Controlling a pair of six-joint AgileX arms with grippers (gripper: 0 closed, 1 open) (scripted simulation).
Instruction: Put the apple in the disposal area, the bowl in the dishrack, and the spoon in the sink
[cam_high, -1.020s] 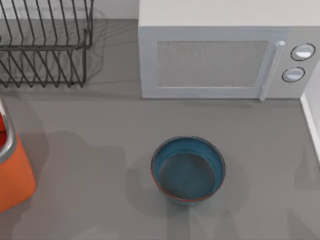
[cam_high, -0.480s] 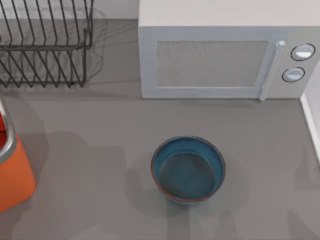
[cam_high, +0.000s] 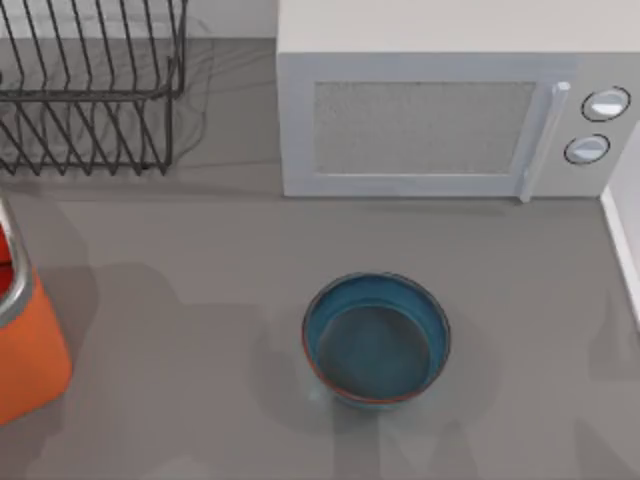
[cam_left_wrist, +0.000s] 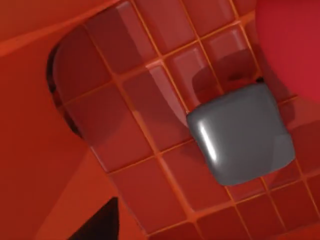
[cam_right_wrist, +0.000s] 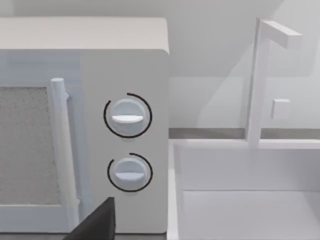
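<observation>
The teal bowl (cam_high: 376, 340) stands upright on the grey counter, in front of the microwave. At the back left is the black wire dishrack (cam_high: 90, 90). The orange disposal area (cam_high: 30, 350) sits at the left edge. In the left wrist view I look down into its red gridded floor (cam_left_wrist: 150, 150), where the red apple (cam_left_wrist: 295, 45) lies beside a grey block (cam_left_wrist: 240, 135). One dark fingertip (cam_left_wrist: 102, 225) of my left gripper is apart from the apple, so the gripper is open. The white sink (cam_right_wrist: 240, 200) is in the right wrist view, with a dark fingertip (cam_right_wrist: 97, 222) of my open right gripper. The spoon is out of view.
A white microwave (cam_high: 440, 120) fills the back of the counter, its two dials (cam_right_wrist: 127, 117) close in front of the right wrist camera. A white faucet (cam_right_wrist: 260, 75) rises behind the sink. Open counter lies between the bowl and the orange container.
</observation>
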